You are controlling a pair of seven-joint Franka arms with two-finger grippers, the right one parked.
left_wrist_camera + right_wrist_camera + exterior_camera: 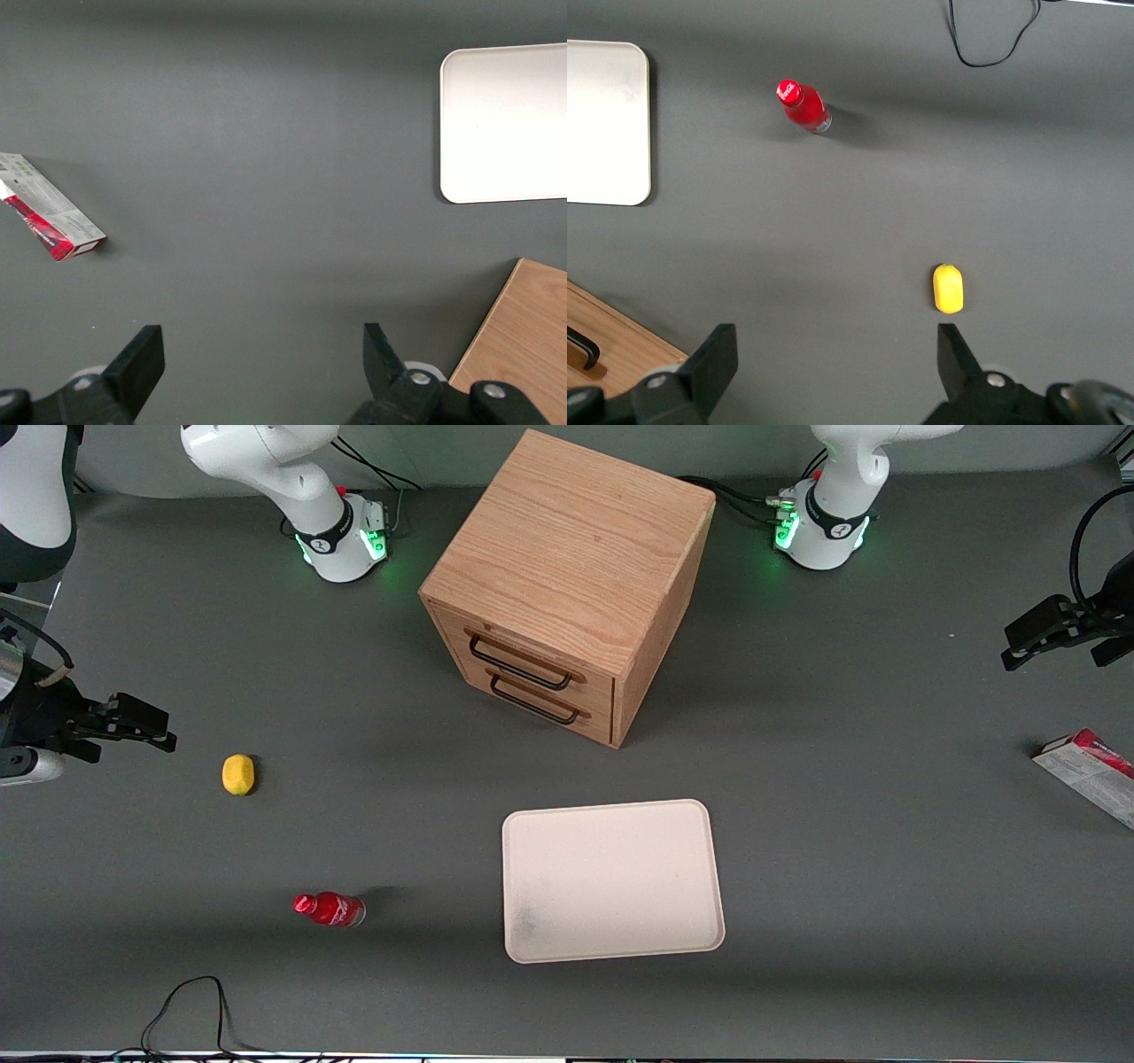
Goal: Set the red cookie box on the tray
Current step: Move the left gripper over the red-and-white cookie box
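Note:
The red cookie box (1090, 772) lies flat on the grey table at the working arm's end, its white/grey panel up, partly cut off by the frame edge. It also shows in the left wrist view (49, 212). The pale cream tray (611, 881) lies empty in the middle of the table, nearer the front camera than the cabinet; it shows in the left wrist view too (505, 124). My left gripper (1019, 642) hovers above the table, farther from the front camera than the box and apart from it. Its fingers are wide open and empty (261, 350).
A wooden drawer cabinet (567, 584) with two closed drawers stands mid-table, farther from the front camera than the tray. A yellow lemon (237, 773) and a small red bottle (330, 909) lie toward the parked arm's end. A black cable (190, 1010) loops at the front edge.

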